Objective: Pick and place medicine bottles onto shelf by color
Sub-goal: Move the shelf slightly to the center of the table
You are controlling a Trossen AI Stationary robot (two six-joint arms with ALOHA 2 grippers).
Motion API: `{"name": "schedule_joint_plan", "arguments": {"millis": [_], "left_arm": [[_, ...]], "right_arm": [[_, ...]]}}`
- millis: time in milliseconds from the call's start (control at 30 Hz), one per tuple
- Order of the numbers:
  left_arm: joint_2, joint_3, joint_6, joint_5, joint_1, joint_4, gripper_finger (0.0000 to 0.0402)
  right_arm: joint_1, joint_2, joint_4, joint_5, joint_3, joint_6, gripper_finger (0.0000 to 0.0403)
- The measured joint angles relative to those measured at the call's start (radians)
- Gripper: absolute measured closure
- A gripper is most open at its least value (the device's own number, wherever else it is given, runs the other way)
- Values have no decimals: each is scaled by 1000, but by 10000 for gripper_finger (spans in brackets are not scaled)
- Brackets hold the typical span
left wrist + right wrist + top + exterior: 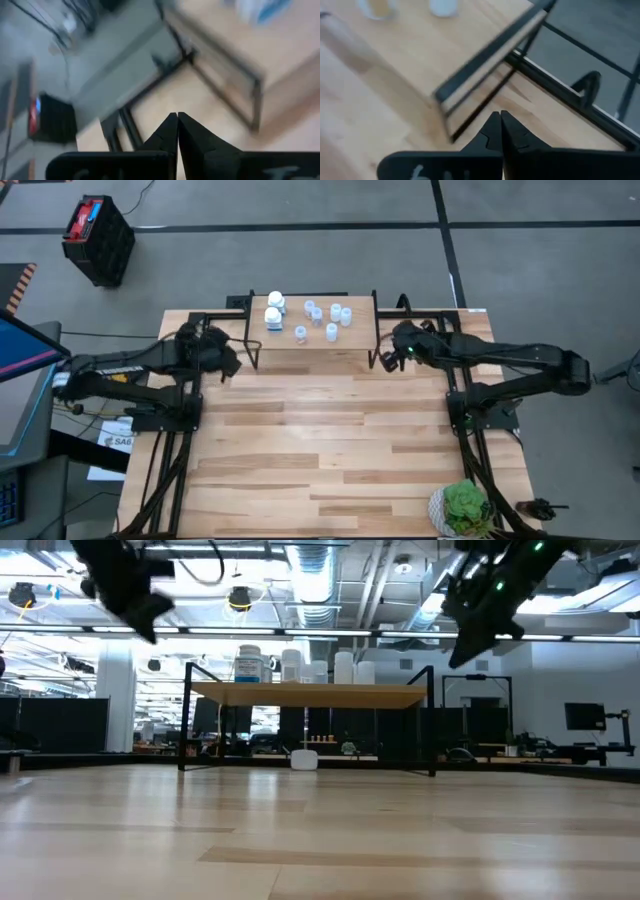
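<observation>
right gripper (499, 116): fingers together, empty | shelf (485, 47) corner just ahead, black legs | two bottles (442, 6) on shelf

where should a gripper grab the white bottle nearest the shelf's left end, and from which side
Probably across the white bottle's body just under the cap, coming straight down from above. It stands upright on the shelf, another white bottle stands close behind it, and the shelf's black end frame rises beside it, so a sideways approach looks cramped.
</observation>
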Motion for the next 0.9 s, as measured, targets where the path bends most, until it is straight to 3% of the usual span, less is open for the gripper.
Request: {"name": "schedule_joint_plan", "arguments": {"millis": [267, 367, 467, 600, 900], "left_arm": [[-11, -51, 533, 452, 416, 285, 401], [-11, -51, 638, 654, 566, 361, 401], [-6, -53, 675, 770, 693, 351, 401], [14, -79, 697, 904, 768, 362, 401], [67, -82, 689, 960, 743, 451, 401]], "right_arm": [[-137, 52, 23, -61, 0, -58, 396], [-179, 51, 45, -151, 0, -105, 396], [-215, 52, 56, -193, 0, -116, 396], [-264, 55, 57, -241, 0, -117, 397], [-251, 187, 146, -308, 0, -127, 400]]}}
